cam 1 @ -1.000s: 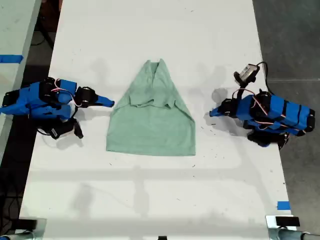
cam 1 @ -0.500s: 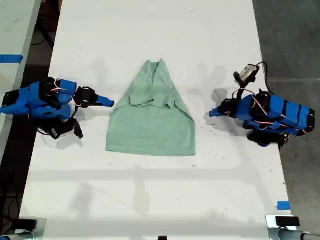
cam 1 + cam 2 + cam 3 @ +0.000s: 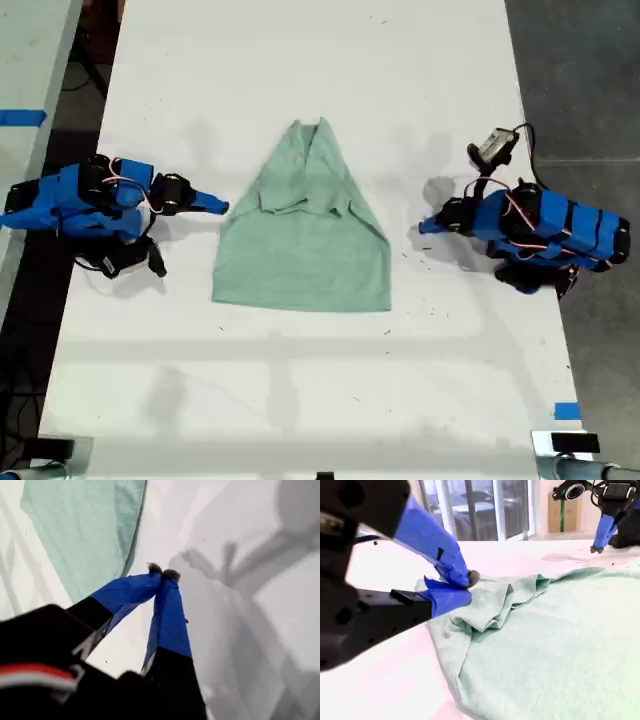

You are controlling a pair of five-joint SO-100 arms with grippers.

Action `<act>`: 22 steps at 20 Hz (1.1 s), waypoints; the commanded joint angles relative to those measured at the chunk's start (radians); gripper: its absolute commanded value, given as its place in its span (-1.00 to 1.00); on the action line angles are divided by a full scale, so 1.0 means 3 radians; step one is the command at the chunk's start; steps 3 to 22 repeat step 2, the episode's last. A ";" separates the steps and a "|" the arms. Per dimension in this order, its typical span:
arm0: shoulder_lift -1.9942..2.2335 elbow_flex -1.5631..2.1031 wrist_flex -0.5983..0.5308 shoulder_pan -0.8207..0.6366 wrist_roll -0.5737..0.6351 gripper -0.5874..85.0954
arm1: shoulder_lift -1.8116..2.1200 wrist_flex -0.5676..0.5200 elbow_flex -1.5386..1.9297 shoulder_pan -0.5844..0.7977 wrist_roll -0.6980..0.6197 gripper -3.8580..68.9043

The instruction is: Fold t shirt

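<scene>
The pale mint-green t shirt (image 3: pixel 300 240) lies flat mid-table, both sleeves folded inward so it tapers to a point at the far end, with its wide hem nearest the camera. In the exterior view's left, my second gripper (image 3: pixel 222 207) is shut, its tips at the shirt's edge beside the bunched sleeve fold (image 3: pixel 495 605). The second wrist view shows the second gripper (image 3: pixel 465 586) holding no cloth. My first gripper (image 3: pixel 425 226) is in the exterior view's right, shut and a short gap away from the shirt. The first wrist view shows the first gripper (image 3: pixel 162 573) over bare table, with the t shirt (image 3: pixel 85 525) beyond.
The white table (image 3: pixel 300 400) ends at dark floor on the exterior view's right. A second pale table (image 3: pixel 25 60) with blue tape (image 3: pixel 20 117) stands at that view's left. Blue tape (image 3: pixel 567 410) and a black device (image 3: pixel 565 442) sit near the front right corner.
</scene>
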 commanded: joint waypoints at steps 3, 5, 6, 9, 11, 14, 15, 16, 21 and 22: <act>0.0020 0.0020 0.0020 -0.0036 -0.0051 -0.99 | 0.0056 -0.0005 0.0143 -0.0026 0.0005 -0.87; 0.0020 0.0020 0.0020 -0.0036 -0.0051 -0.99 | 0.0056 -0.0005 0.0143 -0.0026 0.0005 -0.87; 0.0020 0.0020 0.0020 -0.0036 -0.0051 -0.99 | 0.0056 -0.0005 0.0143 -0.0026 0.0005 -0.87; 0.0020 0.0020 0.0020 -0.0036 -0.0051 -0.99 | 0.0056 -0.0005 0.0143 -0.0026 0.0005 -0.87; 0.0020 0.0020 0.0020 -0.0036 -0.0051 -0.99 | 0.0056 -0.0005 0.0143 -0.0026 0.0005 -0.87; 0.0020 0.0020 0.0020 -0.0036 -0.0051 -0.99 | 0.0056 -0.0005 0.0143 -0.0026 0.0005 -0.87; 0.0020 0.0020 0.0020 -0.0036 -0.0051 -0.99 | 0.0056 -0.0005 0.0143 -0.0026 0.0005 -0.87; 0.0020 0.0020 0.0020 -0.0036 -0.0051 -0.99 | 0.0056 -0.0005 0.0143 -0.0026 0.0005 -0.87; 0.0020 0.0020 0.0020 -0.0036 -0.0051 -0.99 | 0.0056 -0.0005 0.0143 -0.0026 0.0005 -0.87; 0.0020 0.0020 0.0020 -0.0036 -0.0051 -0.99 | 0.0056 -0.0005 0.0143 -0.0026 0.0005 -0.87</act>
